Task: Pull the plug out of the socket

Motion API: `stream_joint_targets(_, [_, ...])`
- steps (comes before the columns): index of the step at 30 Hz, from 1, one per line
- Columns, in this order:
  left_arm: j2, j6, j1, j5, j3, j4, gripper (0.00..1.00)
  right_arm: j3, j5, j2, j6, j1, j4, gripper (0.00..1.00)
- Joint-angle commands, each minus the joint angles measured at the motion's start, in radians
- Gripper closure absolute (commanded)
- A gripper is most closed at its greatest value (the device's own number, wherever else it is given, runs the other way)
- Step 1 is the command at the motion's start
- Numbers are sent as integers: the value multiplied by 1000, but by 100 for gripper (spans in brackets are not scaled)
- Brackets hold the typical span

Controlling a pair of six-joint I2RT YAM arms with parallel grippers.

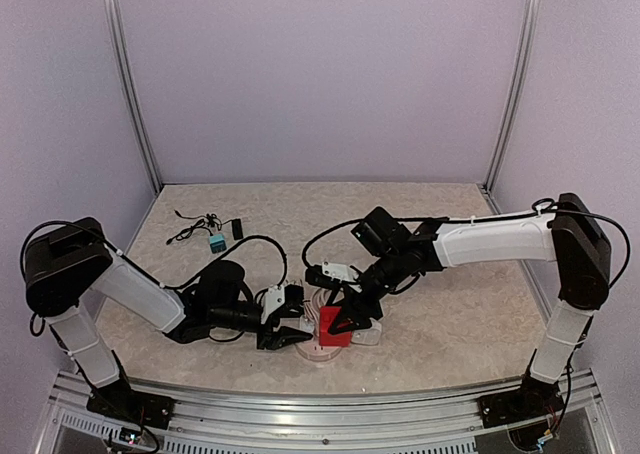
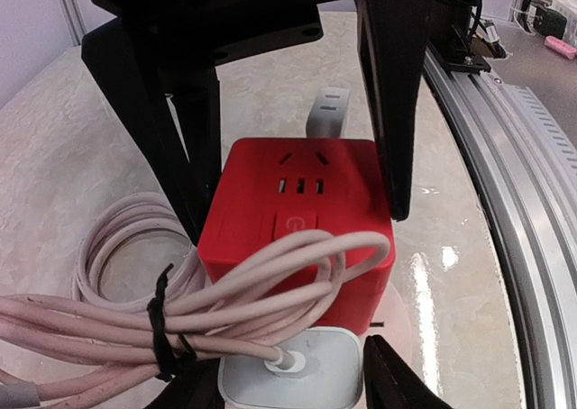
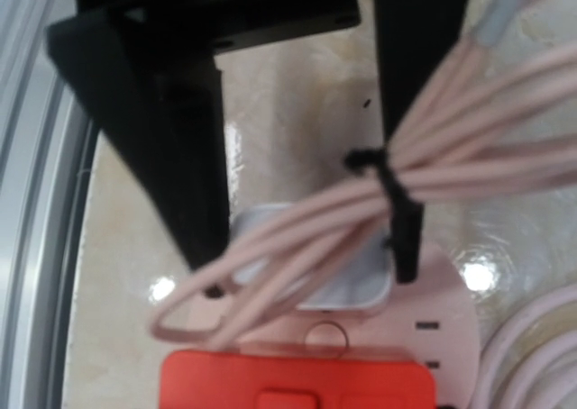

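Pale lilac walls (image 1: 320,74) close in three sides of the cell, with slim aluminium uprights (image 1: 128,84) in the back corners. The beige, marbled worktop (image 1: 460,324) shines with lamp glare and ends at a ribbed aluminium rail (image 1: 330,414) along the near edge.

The left arm (image 1: 140,289) and right arm (image 1: 490,239), both black and white, reach inward and meet near the middle of the front edge. A coiled pale pink cable (image 2: 117,247), bundled by a black tie (image 2: 160,323), lies against the bright red plastic socket cube (image 2: 297,220), with one loop draped over its front.

The cube is above a round pink power strip just behind the rail. The right fingers clamp it, one on each side. The white, round-cornered plug (image 3: 306,265) sits on the power strip beside the cube, and the left fingers are closing on its two sides. A second whitish plug (image 2: 327,112) shows at the cube's opposite side.

Well apart, toward the back left, lie thin black leads (image 1: 195,222) and a small teal block (image 1: 217,244).
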Motion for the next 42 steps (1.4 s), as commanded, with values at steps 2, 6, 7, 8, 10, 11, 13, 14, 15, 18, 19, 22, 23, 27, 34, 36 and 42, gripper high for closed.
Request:
stream_joint_targets(2, [5,28,-9,32,16,-16,58,-5,18,64,-6,26,-115,72])
stream_joint_targets(6, [-43,48,-35,18,39,-68,66,5,33,84,-8,28,-130,77])
stream_joint_targets(7, [-55,49,-40,16,44,-73,67,6,36,89,-8,30,-132,79])
stream_joint_targets(8, [-69,47,-42,18,47,-73,68,7,40,91,-8,29,-134,79])
stream_joint_targets(10, [-93,38,-43,24,50,-67,71,11,45,96,-8,31,-136,82])
stream_joint_targets(11, [-101,33,-42,27,49,-60,72,12,47,99,-8,31,-139,83])
stream_joint_targets(13, [-111,22,-34,35,36,-34,74,13,52,101,-8,31,-142,85])
stream_joint_targets(14, [-112,12,-26,41,20,-13,75,14,55,102,-8,31,-144,85])
stream_joint_targets(15, [-110,-4,-12,51,0,17,76,14,57,101,-8,31,-144,86])
stream_joint_targets(18, [-108,-42,10,62,-50,95,76,13,68,101,-6,31,-147,87])
stream_joint_targets(19, [-108,-45,7,60,-55,103,77,12,72,101,-5,31,-147,87])
stream_joint_targets(22, [-97,-15,-23,45,-11,66,78,11,77,105,-2,32,-146,88])
stream_joint_targets(23, [-93,0,-39,37,13,44,79,11,78,106,-2,34,-145,88])
stream_joint_targets(27, [-100,8,-50,23,33,37,81,9,82,111,0,34,-145,89])
stream_joint_targets(34, [-127,-6,-33,32,-18,50,82,14,86,109,1,36,-151,90])
stream_joint_targets(36, [-115,14,-65,24,37,5,82,13,88,113,3,36,-147,90])
stream_joint_targets(42, [-167,-6,-18,20,-47,46,83,17,99,119,4,36,-157,91])
